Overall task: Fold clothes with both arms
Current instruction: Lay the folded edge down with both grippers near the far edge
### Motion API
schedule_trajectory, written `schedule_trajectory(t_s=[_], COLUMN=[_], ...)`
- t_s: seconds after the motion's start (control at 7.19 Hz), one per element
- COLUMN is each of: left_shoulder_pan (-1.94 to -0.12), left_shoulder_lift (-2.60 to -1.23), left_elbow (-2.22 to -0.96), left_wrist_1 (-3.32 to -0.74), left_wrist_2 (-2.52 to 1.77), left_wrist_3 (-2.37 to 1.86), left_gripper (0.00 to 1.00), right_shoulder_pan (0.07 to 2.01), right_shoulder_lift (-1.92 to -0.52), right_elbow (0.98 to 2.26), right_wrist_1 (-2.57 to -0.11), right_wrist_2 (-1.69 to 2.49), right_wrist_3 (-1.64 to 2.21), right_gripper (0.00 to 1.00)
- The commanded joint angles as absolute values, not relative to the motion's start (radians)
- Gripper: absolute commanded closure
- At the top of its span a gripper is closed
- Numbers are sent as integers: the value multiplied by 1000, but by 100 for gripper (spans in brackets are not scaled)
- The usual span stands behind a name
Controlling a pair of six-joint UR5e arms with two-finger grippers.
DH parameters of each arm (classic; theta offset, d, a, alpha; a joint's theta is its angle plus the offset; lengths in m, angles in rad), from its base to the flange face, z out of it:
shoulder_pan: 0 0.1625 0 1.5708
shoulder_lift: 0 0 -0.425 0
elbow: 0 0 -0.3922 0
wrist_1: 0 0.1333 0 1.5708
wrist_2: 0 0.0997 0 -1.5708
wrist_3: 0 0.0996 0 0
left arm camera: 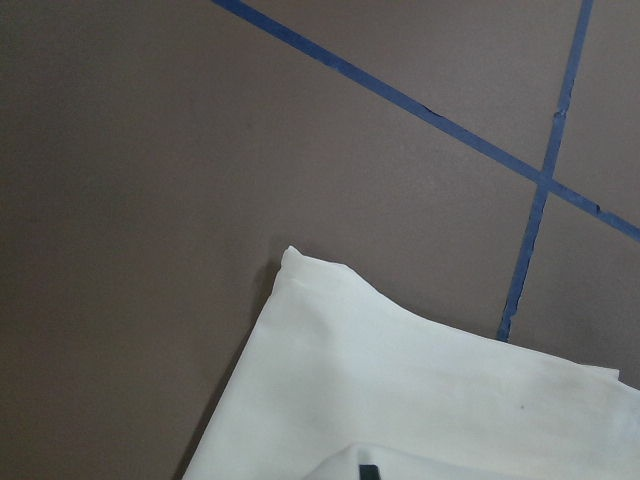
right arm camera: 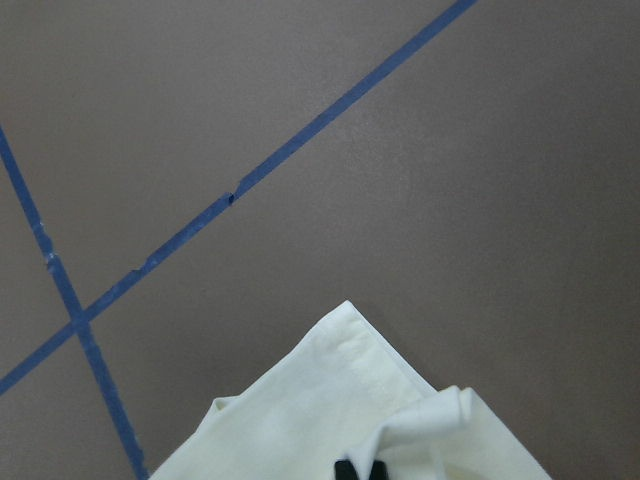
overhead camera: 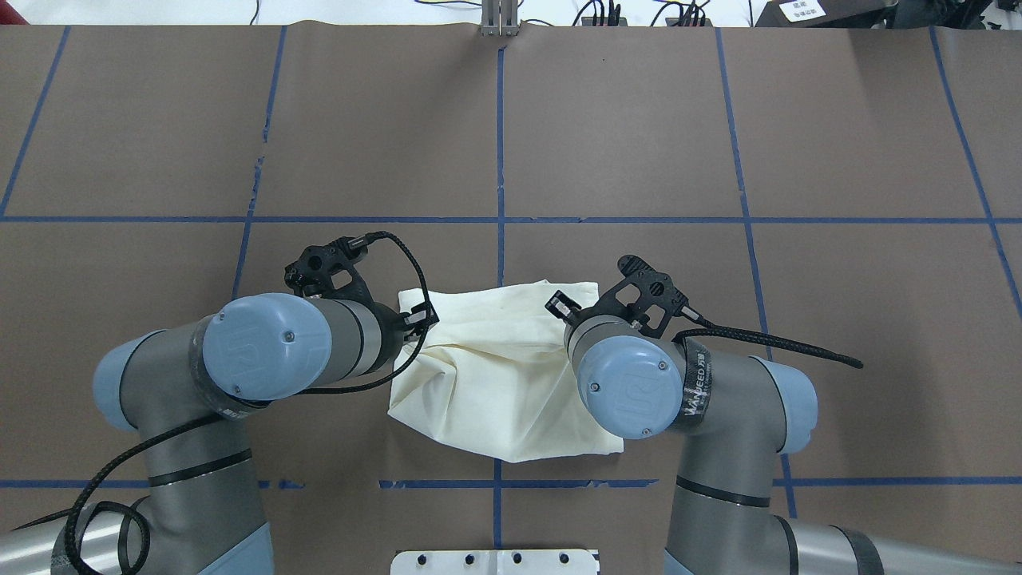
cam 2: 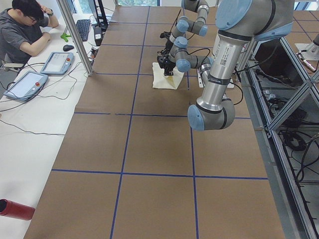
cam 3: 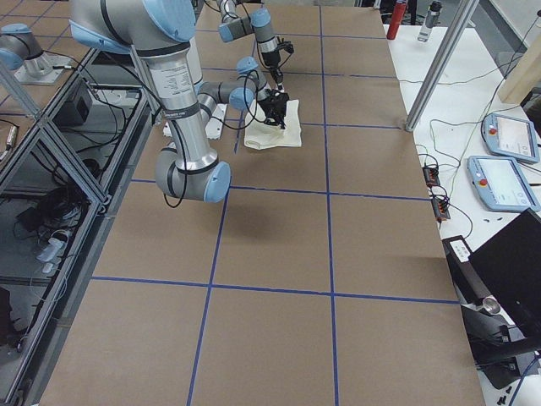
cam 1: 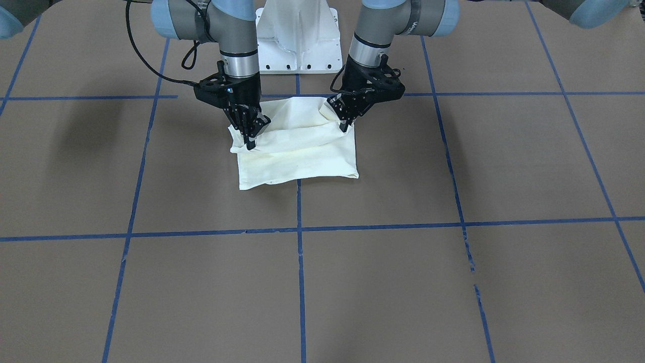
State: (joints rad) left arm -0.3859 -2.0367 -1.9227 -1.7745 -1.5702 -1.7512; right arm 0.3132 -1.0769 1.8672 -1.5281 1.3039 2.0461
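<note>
The cream T-shirt [cam 1: 302, 159] lies folded into a small rectangle on the brown table near the robot's base, plain side up; no print shows. My left gripper [cam 1: 344, 126] is shut on one raised corner of its upper layer, and my right gripper [cam 1: 250, 143] is shut on the other. Between them the near edge is lifted and draped over the lower layer. From overhead the shirt [overhead camera: 495, 375] sits between the left gripper [overhead camera: 417, 319] and the right gripper [overhead camera: 562, 307]. The left wrist view shows the shirt [left arm camera: 420, 400], and the right wrist view shows the shirt's corner [right arm camera: 340, 400].
The white pedestal base [cam 1: 297, 40] stands just behind the shirt. Blue tape lines [cam 1: 300, 252] grid the brown table. An operator [cam 2: 22, 32] sits at a side desk with tablets [cam 2: 57, 62]. A red bottle [cam 2: 15, 209] stands at that desk's near end.
</note>
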Motion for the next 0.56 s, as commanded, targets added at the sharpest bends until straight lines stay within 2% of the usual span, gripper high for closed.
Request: schedule_trajectory(t_s=[0.0, 0.42], left_shoulder_pan=[-402, -405], left_shoulder_lift=[-2054, -2056], left_elbow=[-1887, -1848], left_wrist_1=[-1776, -1821], left_wrist_2=[-1569, -1571], left_wrist_3=[-1718, -1717], left_gripper=[100, 100], right_shoulder_pan=[328, 328], right_shoulder_lift=[-1060, -1055], right_elbow=[1850, 1830], right_wrist_1=[-1528, -1529], right_wrist_2=[1305, 1305], right_wrist_3=[2033, 2031], right_gripper=[100, 100])
